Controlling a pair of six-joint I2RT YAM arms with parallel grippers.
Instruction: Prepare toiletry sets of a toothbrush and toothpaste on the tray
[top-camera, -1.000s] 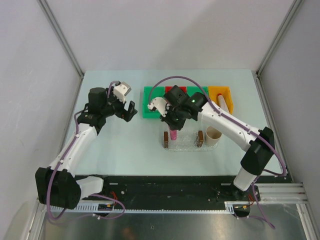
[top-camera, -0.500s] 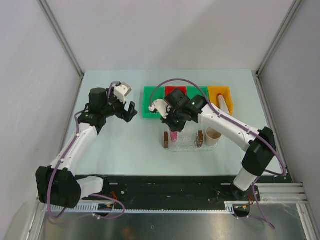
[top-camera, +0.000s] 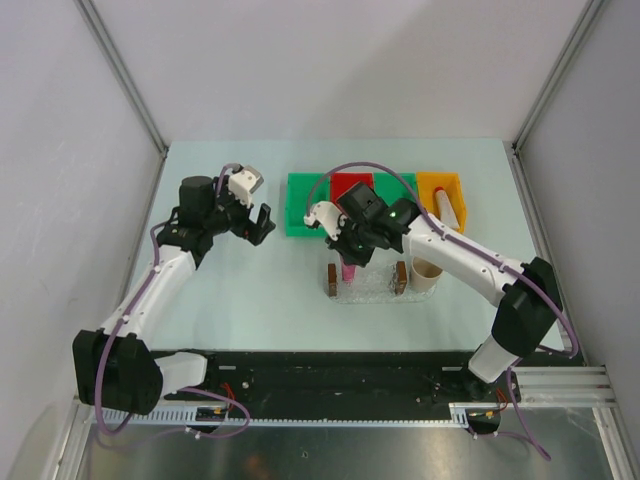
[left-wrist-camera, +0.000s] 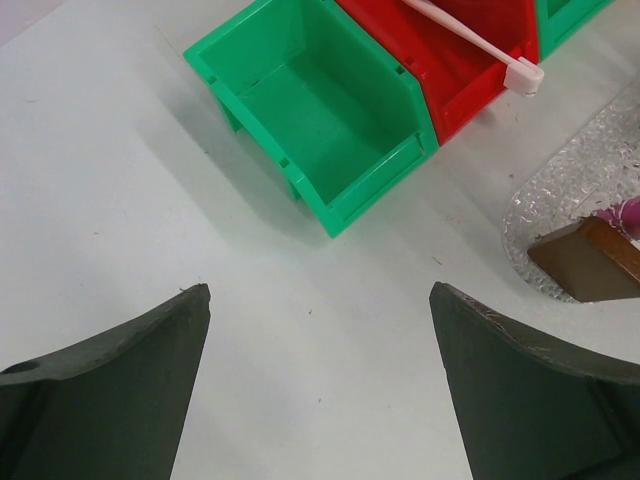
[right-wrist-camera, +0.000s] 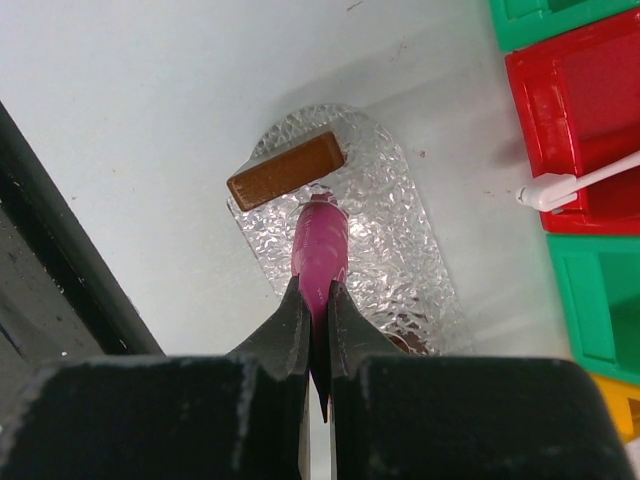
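My right gripper (right-wrist-camera: 317, 292) is shut on the magenta toothpaste tube (right-wrist-camera: 320, 250) and holds it over the clear bumpy tray (right-wrist-camera: 400, 250), its tip near the tray's left brown handle (right-wrist-camera: 286, 170). From above, the right gripper (top-camera: 349, 258) and the toothpaste (top-camera: 347, 270) are above the tray (top-camera: 371, 290). A white toothbrush (right-wrist-camera: 580, 182) lies in the red bin (right-wrist-camera: 585, 110), its head sticking over the rim; it also shows in the left wrist view (left-wrist-camera: 478, 40). My left gripper (top-camera: 262, 222) is open and empty, left of the bins; its wrist view shows bare table between the left gripper's (left-wrist-camera: 320, 300) fingers.
A row of green (top-camera: 303, 205), red (top-camera: 350, 184), green and yellow (top-camera: 441, 192) bins stands behind the tray. A white tube lies in the yellow bin. A beige round cup (top-camera: 428, 270) stands right of the tray. The black rail runs along the table's near edge.
My right gripper with the toothpaste has come down slightly over the tray. The left arm has not moved.
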